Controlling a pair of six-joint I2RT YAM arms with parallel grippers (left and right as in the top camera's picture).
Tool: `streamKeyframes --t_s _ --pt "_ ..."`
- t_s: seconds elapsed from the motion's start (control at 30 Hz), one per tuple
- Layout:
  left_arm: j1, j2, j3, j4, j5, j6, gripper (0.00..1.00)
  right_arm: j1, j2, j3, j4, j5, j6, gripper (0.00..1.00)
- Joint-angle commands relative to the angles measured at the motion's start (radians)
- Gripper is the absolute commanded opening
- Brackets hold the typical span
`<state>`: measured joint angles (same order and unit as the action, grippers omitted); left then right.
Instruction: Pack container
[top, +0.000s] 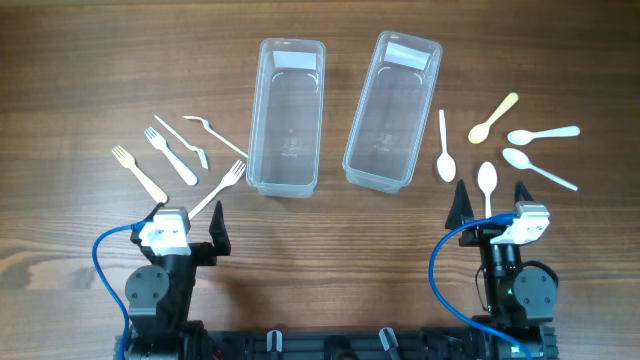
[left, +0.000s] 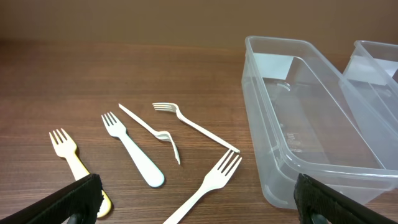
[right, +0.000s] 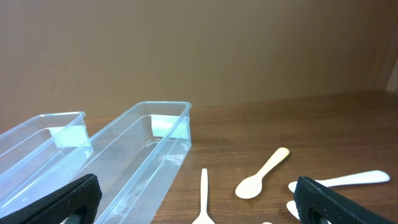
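Note:
Two clear empty containers stand side by side at mid table, the left container (top: 252, 130) upright and the right container (top: 357, 125) slightly angled. Several plastic forks lie left of them, among them a yellow fork (top: 138, 172), a white fork (top: 172, 153) and a slim white fork (left: 208, 183). Several spoons lie to the right, including a yellow spoon (top: 493, 118) and a white spoon (top: 445, 150). My left gripper (top: 190, 222) hovers open just short of the forks. My right gripper (top: 493, 205) hovers open near the closest spoon (top: 487, 185). Neither holds anything.
The brown wooden table (top: 320, 230) carries everything. In the left wrist view the left container's wall (left: 267, 124) rises close to my right finger. The right wrist view shows both containers' walls (right: 168, 149) to the left of the spoons.

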<state>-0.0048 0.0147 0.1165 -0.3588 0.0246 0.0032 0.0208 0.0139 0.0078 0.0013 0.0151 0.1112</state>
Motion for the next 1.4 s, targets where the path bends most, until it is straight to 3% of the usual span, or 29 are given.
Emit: streamKeyframes --t_s 0.0,0.17,0.3,0.43,0.53,0.7,0.83,0.9,1.0,1.07,1.13,1.23,1.27,1.37 --pt "-0.002 -0.008 -0.008 0.004 -0.006 0.018 1.00 -0.005 0.004 -0.002 0.006 -0.016 -0.004 1.00" --pt "-0.002 -0.008 -0.008 0.019 -0.006 0.018 1.00 -0.005 0.004 -0.002 0.006 -0.016 -0.003 1.00" --pt "-0.002 -0.008 0.019 0.062 0.135 0.018 1.00 -0.005 0.004 -0.002 0.006 -0.017 -0.004 1.00" --pt "-0.002 0.094 0.211 0.042 0.058 0.016 1.00 -0.005 0.004 -0.002 0.006 -0.016 -0.003 1.00" --pt "-0.002 0.404 0.514 -0.079 0.010 0.101 1.00 -0.005 0.004 -0.002 0.006 -0.016 -0.003 1.00" --pt "-0.002 1.068 1.027 -0.462 0.000 0.299 1.00 -0.005 0.004 -0.002 0.006 -0.016 -0.004 1.00" --pt "-0.003 1.425 1.084 -0.468 0.018 0.299 1.00 -0.005 0.004 -0.002 0.006 -0.016 -0.003 1.00" --pt "-0.005 1.556 1.084 -0.465 0.198 0.300 1.00 -0.005 0.004 -0.002 0.006 -0.016 -0.004 1.00" --pt "-0.002 1.588 1.084 -0.399 0.266 0.284 1.00 -0.005 0.004 -0.002 0.006 -0.016 -0.004 1.00" --pt "0.007 1.588 1.084 -0.327 0.255 0.171 1.00 -0.005 0.004 -0.002 0.006 -0.016 -0.003 1.00" --pt "0.035 1.588 1.084 -0.254 0.144 -0.066 1.00 -0.005 0.004 -0.002 0.006 -0.016 -0.003 1.00" --pt "0.093 1.588 1.083 -0.332 -0.164 -0.727 1.00 -0.005 0.004 -0.002 0.006 -0.016 -0.003 1.00" --pt "0.109 1.588 1.083 -0.333 -0.159 -0.794 1.00 -0.005 0.004 -0.002 0.006 -0.016 -0.004 1.00" --pt "0.114 1.588 1.083 -0.323 -0.150 -0.793 1.00 -0.005 0.004 -0.002 0.006 -0.016 -0.003 1.00"
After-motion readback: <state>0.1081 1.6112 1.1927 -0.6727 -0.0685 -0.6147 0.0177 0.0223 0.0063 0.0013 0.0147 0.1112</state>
